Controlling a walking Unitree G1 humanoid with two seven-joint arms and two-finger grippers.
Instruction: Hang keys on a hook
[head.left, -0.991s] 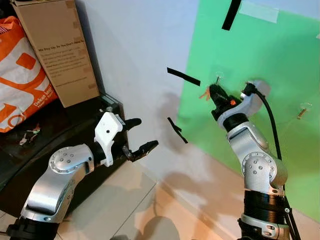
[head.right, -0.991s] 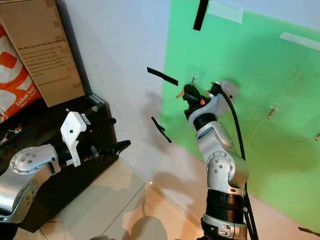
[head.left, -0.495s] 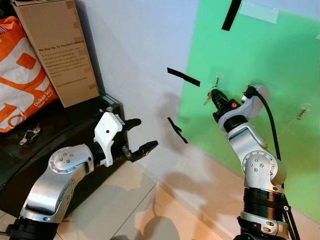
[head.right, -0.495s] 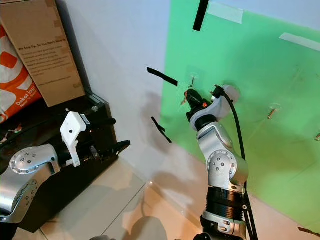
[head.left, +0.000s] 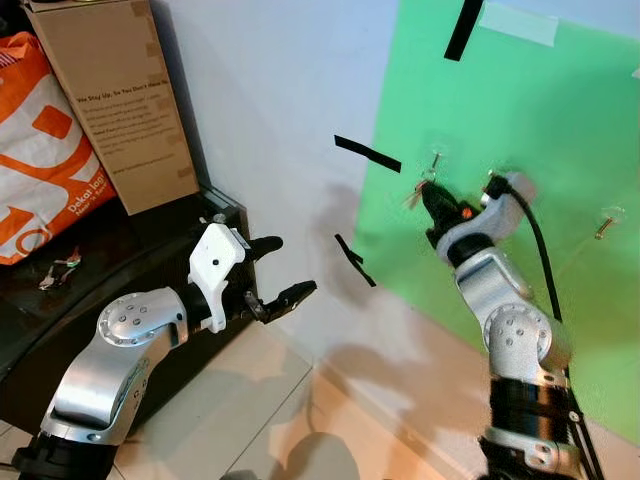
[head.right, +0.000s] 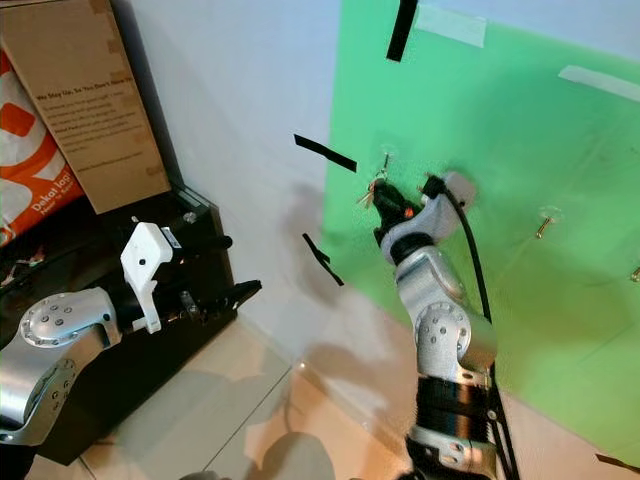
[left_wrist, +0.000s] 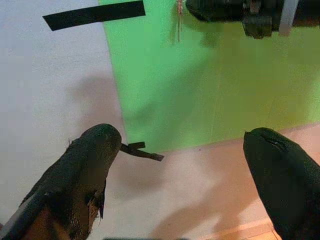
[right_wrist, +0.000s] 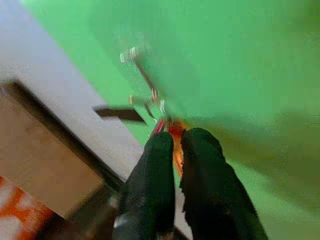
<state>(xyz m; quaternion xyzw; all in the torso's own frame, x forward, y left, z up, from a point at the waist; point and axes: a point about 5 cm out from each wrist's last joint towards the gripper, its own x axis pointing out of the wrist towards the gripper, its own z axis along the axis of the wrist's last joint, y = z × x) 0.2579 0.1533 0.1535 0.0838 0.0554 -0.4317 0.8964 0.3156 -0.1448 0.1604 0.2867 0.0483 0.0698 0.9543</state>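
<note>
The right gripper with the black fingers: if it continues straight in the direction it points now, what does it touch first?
Probably the small metal hook on the green wall panel. The right gripper, shut on the orange-tagged keys, points up toward it. Depth is unclear; it might meet the panel itself.

cardboard box | orange bag | black tape strips

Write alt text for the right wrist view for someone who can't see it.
The right gripper, shut on an orange-tagged bunch of keys, holds it up to a small hook on a green wall panel. The picture is blurred; a strip of black tape shows beside the keys.
</note>
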